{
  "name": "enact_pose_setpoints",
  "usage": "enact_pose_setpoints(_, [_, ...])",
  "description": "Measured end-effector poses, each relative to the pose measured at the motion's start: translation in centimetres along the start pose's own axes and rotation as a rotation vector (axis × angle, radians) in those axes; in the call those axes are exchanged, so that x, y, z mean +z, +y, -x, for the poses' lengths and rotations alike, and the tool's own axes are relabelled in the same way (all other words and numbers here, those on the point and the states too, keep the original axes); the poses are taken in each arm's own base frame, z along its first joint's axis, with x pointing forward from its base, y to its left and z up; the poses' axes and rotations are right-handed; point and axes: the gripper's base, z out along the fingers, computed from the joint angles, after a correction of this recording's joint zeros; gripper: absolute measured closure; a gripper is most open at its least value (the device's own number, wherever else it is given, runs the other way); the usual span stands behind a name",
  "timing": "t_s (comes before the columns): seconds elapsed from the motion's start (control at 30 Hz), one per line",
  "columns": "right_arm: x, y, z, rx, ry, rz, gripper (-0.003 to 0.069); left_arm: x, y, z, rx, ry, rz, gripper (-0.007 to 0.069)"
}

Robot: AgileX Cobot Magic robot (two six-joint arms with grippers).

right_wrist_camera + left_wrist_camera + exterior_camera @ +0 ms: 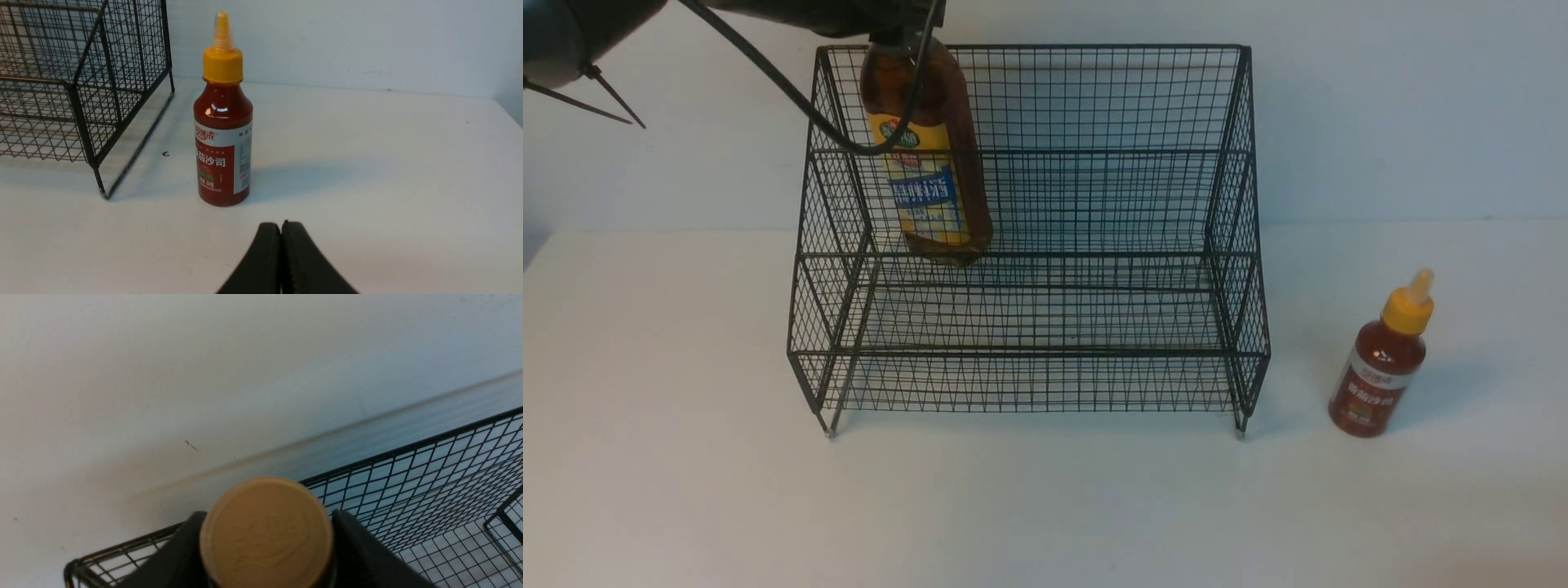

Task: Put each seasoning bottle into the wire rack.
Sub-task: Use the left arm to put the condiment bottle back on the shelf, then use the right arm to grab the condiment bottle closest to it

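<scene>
**Two to store: tall bottle [929, 155] held in the wire rack [1029, 245], red sauce bottle [1380, 359] outside it**

Clear and square-sided, the tall bottle narrows at the shoulder. It holds amber liquid and carries a glossy yellow-and-blue label. Its long axis runs nearly upright, cap up, with the base leaning a little toward the robot's right. The left gripper [267, 522] clamps the neck from above, one black finger on each side of the round, embossed tan cap [265, 547]. The bottle hangs at the left end of the rack's single basket. Its base is near the basket's floor, though contact with the mesh may or may not be made; the front view does not settle it.

The rack is thin black wire in a fine grid, with one slope-fronted basket, a tall back and short feet on the matt white table [686, 490].

The red sauce bottle is smaller and round-shouldered, with a white-and-red label and a smooth yellow cap tapering to a nozzle. It stands upright on the table, nozzle up, near the rack's right side but apart from it.

The right gripper [282, 232] sits low in front of that bottle, its black fingers pressed together and holding nothing.
</scene>
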Motion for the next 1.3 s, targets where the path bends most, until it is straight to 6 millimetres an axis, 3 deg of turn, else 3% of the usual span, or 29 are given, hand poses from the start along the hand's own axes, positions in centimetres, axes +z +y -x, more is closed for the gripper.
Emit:
enact_pose_setpoints(0.17, [0.0,0.0,0.0,0.0,0.0,0.0,0.0671,0.8,0.1,-0.5,-0.004,0.015,-0.001,0.0291])
enact_pose_setpoints(0.27, [0.0,0.0,0.0,0.0,0.0,0.0,0.0671,0.7,0.1,-0.2,-0.006,-0.01,0.003,0.0234])
enact_pose_setpoints(0.47, [0.0,0.0,0.0,0.0,0.0,0.0,0.0671,-0.6,0.1,1.3,-0.006,-0.085,0.014,0.0077])
enact_pose_setpoints(0.6, [0.0,0.0,0.0,0.0,0.0,0.0,0.0671,-1.7,0.0,2.0,0.0,-0.109,0.017,0.0054])
enact_pose_setpoints(0.63, [0.0,0.0,0.0,0.0,0.0,0.0,0.0671,-3.1,-0.2,2.8,0.003,-0.132,0.016,0.0053])
enact_pose_setpoints(0.73, [0.0,0.0,0.0,0.0,0.0,0.0,0.0671,-6.0,-0.6,4.0,0.009,-0.15,0.005,0.0094])
enact_pose_setpoints(0.83, [0.0,0.0,0.0,0.0,0.0,0.0,0.0671,-9.4,-1.2,5.0,0.006,-0.151,-0.015,0.022])
enact_pose_setpoints(0.87, [0.0,0.0,0.0,0.0,0.0,0.0,0.0671,-9.6,-1.3,5.0,0.007,-0.151,-0.016,0.022])
enact_pose_setpoints(0.97, [0.0,0.0,0.0,0.0,0.0,0.0,0.0671,-13.7,-2.0,5.8,0.016,-0.152,-0.03,0.0419])
enact_pose_setpoints(1.0, [0.0,0.0,0.0,0.0,0.0,0.0,0.0671,-16.0,-2.3,6.2,0.031,-0.165,-0.028,0.0504])
enact_pose_setpoints(1.07, [0.0,0.0,0.0,0.0,0.0,0.0,0.0671,-17.4,-2.4,6.4,0.044,-0.175,-0.023,0.0564])
enact_pose_setpoints(1.1, [0.0,0.0,0.0,0.0,0.0,0.0,0.0671,-19.9,-2.6,6.8,0.066,-0.208,-0.003,0.061])
enact_pose_setpoints(1.2, [0.0,0.0,0.0,0.0,0.0,0.0,0.0671,-22.1,-2.8,7.1,0.064,-0.232,0.016,0.0629])
enact_pose_setpoints(1.3, [0.0,0.0,0.0,0.0,0.0,0.0,0.0671,-22.5,-2.9,6.6,0.027,-0.172,-0.001,0.0629])
